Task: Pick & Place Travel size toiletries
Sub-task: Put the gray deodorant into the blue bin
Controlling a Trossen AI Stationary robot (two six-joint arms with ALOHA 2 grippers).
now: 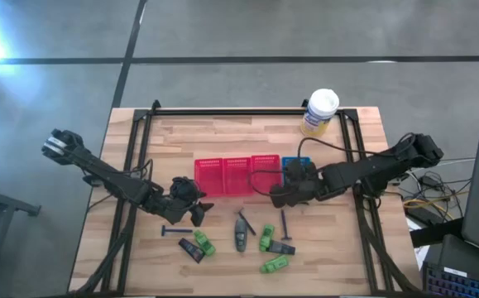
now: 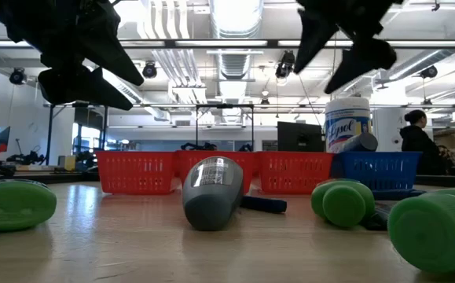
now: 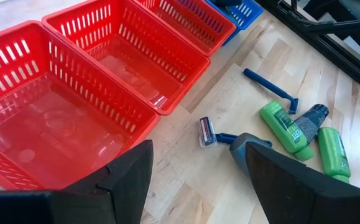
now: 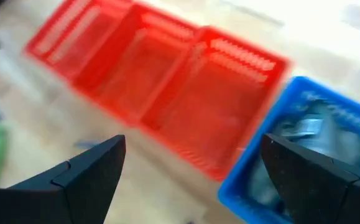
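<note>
Looking down on the desk [image 1: 222, 132], we find the left claw [image 1: 191, 203] released and empty, hovering just in front of the red baskets [image 1: 237, 174]. The right claw [image 1: 282, 195] is released too, holding nothing, above the seam between the red baskets and the blue basket [image 1: 297, 168], where something grey lies. The toiletries sit scattered on the desk's near half: a grey mini bottle [image 1: 241, 233], green tubes [image 1: 267, 238] and three dark-blue razors [image 1: 285, 222]. A white-and-yellow canister [image 1: 319, 111] stands at the far edge.
</note>
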